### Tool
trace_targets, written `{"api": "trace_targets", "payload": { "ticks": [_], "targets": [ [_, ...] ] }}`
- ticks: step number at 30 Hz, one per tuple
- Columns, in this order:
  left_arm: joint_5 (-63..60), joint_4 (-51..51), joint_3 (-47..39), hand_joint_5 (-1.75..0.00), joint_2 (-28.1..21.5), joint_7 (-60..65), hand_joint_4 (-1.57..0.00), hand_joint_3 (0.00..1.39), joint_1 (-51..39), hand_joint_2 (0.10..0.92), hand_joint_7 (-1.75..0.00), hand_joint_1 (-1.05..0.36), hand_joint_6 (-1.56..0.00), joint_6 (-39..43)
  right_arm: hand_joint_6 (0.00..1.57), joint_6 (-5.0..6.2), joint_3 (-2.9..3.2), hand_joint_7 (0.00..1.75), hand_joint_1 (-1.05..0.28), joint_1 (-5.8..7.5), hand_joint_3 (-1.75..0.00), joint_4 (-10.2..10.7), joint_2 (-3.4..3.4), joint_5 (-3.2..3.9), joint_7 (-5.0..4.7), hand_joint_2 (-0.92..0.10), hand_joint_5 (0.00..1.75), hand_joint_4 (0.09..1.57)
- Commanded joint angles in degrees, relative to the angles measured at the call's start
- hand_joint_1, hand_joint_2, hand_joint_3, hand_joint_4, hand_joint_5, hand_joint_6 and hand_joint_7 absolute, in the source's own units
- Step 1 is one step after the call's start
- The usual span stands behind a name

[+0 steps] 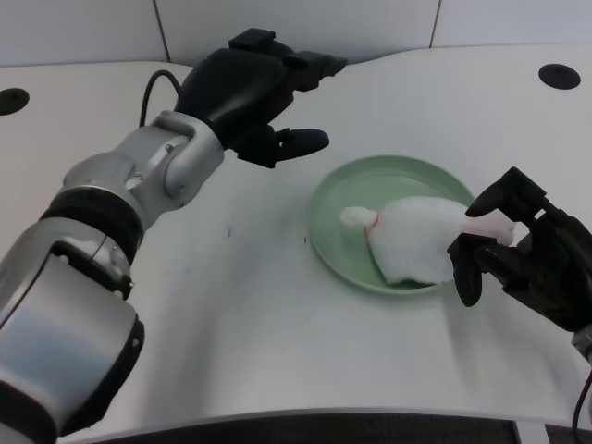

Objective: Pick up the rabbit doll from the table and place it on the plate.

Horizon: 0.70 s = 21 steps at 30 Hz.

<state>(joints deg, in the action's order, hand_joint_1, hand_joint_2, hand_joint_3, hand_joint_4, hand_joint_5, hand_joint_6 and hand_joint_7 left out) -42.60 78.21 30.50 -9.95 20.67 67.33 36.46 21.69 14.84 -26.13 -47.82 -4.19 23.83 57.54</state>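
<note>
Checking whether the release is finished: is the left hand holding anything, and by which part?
Nothing. The left hand is empty, fingers apart, above the table and apart from the rabbit doll, which lies on the green plate.

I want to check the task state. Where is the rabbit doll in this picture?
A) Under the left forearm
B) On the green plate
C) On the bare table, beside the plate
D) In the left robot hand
B. The rabbit doll lies on the green plate, while the left robot hand is over the table apart from it, holding nothing.
</note>
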Motion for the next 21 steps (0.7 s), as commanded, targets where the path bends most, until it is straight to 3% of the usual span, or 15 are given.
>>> {"api": "trace_targets", "payload": {
  "ticks": [1, 8, 15, 18, 21],
  "targets": [
    [-0.3, -1.0, 0.3, -0.49, -3.0, 1.2, -0.12, 0.72, -1.5, 0.921, -0.01, -0.86, -0.34, 2.8, 0.64, -0.21, -0.10, 1.75, -0.52, 0.72, -0.12, 0.7, -0.73, 0.04, -0.70, -0.92, 1.75, 0.85],
    [9.4, -1.9, -7.4, -0.35, -5.9, -7.0, -0.25, 0.74, -7.5, 0.921, -0.01, -0.86, -0.34, 12.1, 0.64, -0.75, -0.38, 1.75, -0.52, 0.84, -0.12, 1.2, -0.77, -0.03, -1.31, -0.92, 1.75, 0.86],
    [29.3, -2.9, -22.2, -0.29, -3.5, -31.0, -0.31, 0.71, -15.7, 0.921, -0.01, -0.92, -0.35, 15.7, 0.64, -0.67, -0.31, 1.75, -0.50, 1.14, -0.13, 1.4, -1.17, 0.00, -1.61, -0.92, 1.75, 0.85],
    [39.2, -4.2, -29.1, -0.28, -1.9, -43.6, -0.32, 0.73, -20.8, 0.921, 0.00, -0.90, -0.33, 14.9, 0.65, -1.09, -0.24, 1.75, -0.50, 0.66, -0.14, 0.9, -1.24, 0.38, -0.93, -0.92, 1.75, 0.86],
    [42.5, -5.1, -31.9, -0.26, -2.1, -48.7, -0.32, 0.77, -23.7, 0.921, 0.00, -0.87, -0.30, 15.4, 0.65, -1.32, -0.03, 1.75, -0.50, 0.44, -0.14, 0.4, -1.28, 0.59, -0.49, -0.92, 1.75, 0.86]
  ]
}}
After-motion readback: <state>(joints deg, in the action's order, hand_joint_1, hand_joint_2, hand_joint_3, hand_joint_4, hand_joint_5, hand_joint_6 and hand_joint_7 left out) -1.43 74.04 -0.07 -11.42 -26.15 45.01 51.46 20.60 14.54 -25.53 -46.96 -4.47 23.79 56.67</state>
